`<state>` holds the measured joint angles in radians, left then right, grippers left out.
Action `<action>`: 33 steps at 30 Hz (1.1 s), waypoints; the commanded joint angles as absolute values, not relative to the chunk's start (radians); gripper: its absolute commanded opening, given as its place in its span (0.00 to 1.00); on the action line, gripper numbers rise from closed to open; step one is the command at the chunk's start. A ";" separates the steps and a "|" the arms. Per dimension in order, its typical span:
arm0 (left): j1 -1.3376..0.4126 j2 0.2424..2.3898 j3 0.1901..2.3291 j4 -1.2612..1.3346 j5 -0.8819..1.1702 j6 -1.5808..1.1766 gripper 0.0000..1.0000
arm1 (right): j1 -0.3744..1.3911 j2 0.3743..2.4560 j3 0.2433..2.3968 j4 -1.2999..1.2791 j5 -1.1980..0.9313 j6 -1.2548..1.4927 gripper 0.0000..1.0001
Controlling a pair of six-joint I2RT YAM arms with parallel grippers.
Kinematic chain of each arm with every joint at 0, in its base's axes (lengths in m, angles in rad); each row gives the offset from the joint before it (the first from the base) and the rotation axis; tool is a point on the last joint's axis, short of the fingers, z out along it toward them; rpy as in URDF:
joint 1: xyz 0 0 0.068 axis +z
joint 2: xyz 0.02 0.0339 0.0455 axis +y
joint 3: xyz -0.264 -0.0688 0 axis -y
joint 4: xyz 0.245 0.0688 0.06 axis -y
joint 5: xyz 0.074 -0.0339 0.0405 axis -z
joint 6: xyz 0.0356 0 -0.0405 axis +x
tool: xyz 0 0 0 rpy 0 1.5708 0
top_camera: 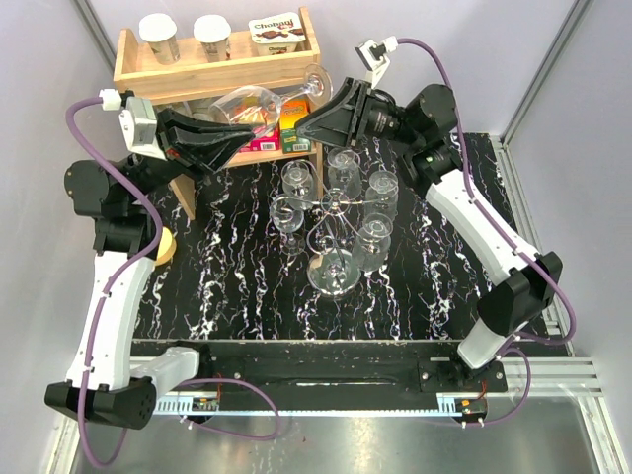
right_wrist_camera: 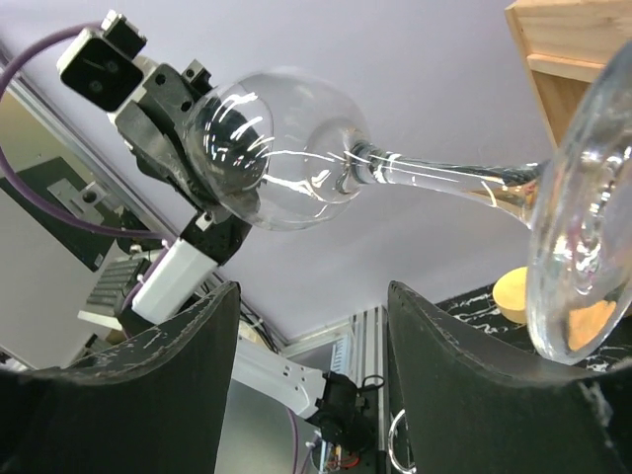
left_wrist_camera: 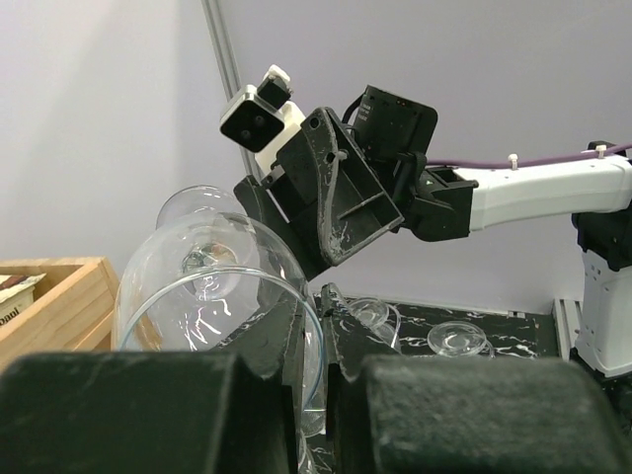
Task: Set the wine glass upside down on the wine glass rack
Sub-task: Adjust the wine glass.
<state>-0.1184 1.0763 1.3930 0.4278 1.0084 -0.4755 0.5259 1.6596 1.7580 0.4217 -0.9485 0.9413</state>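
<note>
The clear wine glass (top_camera: pixel 259 101) lies almost level in the air in front of the shelf, bowl to the left and foot (top_camera: pixel 315 80) to the right. My left gripper (top_camera: pixel 240 136) is shut on the bowl's rim (left_wrist_camera: pixel 314 326). My right gripper (top_camera: pixel 302 126) is open just below the stem (right_wrist_camera: pixel 444 178). Its fingers (right_wrist_camera: pixel 188 375) have nothing between them, and the foot (right_wrist_camera: pixel 583 227) hangs close over the right one. The wine glass rack (top_camera: pixel 329 209), silver wire on a round disc base (top_camera: pixel 334 277), stands mid-table with several glasses hung upside down.
A wooden shelf (top_camera: pixel 133 69) at the back holds jars, a yogurt pot and coloured boxes, right behind the held glass. A round yellow object (top_camera: pixel 164 245) lies by the left arm. The black marbled table (top_camera: pixel 227 286) runs to the front rail.
</note>
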 commanded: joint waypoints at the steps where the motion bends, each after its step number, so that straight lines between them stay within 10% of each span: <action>1: -0.155 1.063 1.442 0.538 1.003 -0.482 0.00 | 0.537 1.678 1.827 0.506 -0.888 1.005 0.67; 33: -0.238 1.101 1.419 0.469 1.074 -0.359 0.00 | 0.541 1.726 1.839 0.982 -0.922 1.339 0.64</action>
